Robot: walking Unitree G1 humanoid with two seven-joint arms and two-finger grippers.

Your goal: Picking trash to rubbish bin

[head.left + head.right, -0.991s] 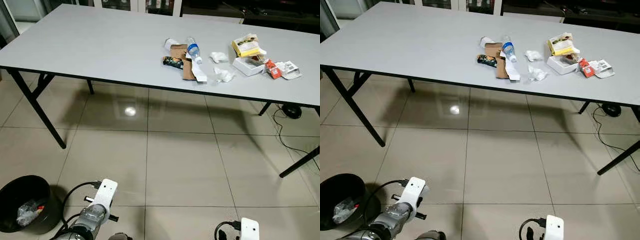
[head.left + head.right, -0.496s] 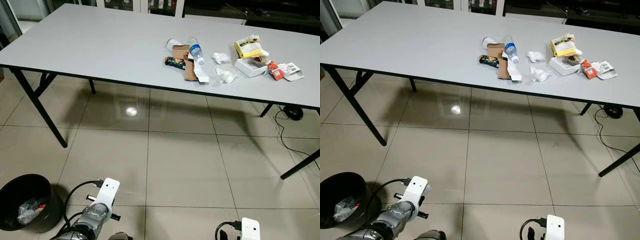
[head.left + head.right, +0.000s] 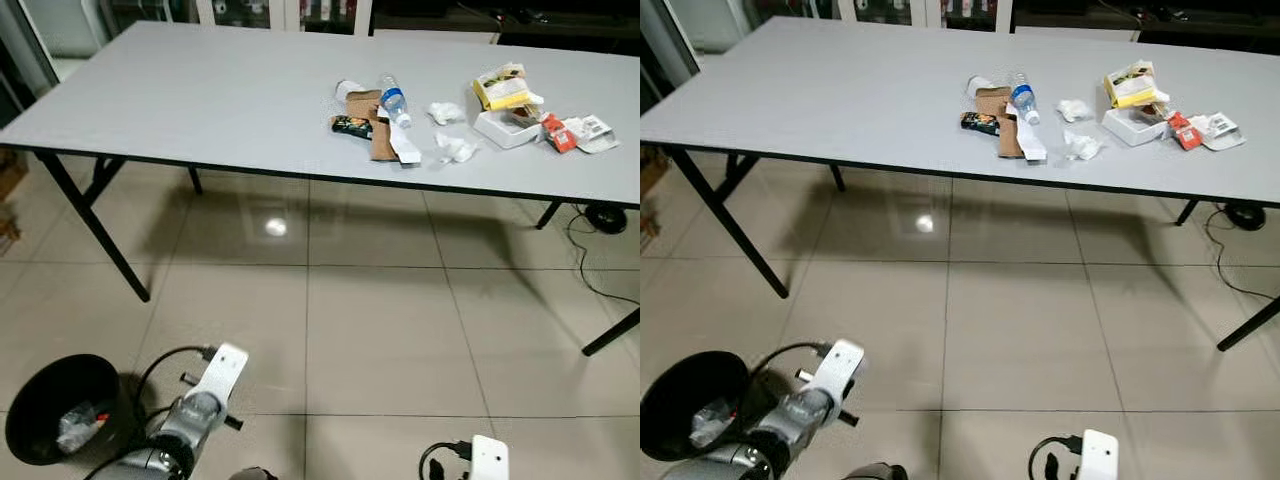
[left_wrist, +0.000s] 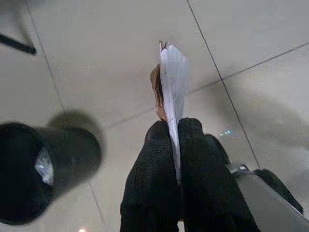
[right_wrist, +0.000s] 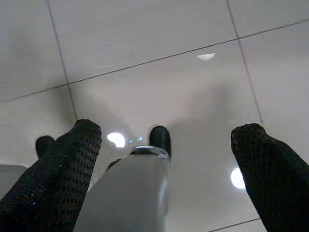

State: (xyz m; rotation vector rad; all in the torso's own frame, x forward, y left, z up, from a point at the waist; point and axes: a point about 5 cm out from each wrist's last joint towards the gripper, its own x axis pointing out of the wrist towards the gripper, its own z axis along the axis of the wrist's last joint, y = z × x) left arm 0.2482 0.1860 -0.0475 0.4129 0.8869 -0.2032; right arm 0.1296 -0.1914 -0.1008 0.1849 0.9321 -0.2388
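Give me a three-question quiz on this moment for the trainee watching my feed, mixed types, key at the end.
1. True or false: the left pincer is shut on a flat scrap of paper and cardboard.
2. Multiple choice: where is the black rubbish bin? A) on the table B) on the floor at the robot's left C) under the table's far right leg.
3. Fill in: the water bottle lies on its side on the grey ____, among the other trash.

Key: 1 true; 2 B; 3 table. Also note that the right pincer hangs open over the floor tiles, holding nothing.
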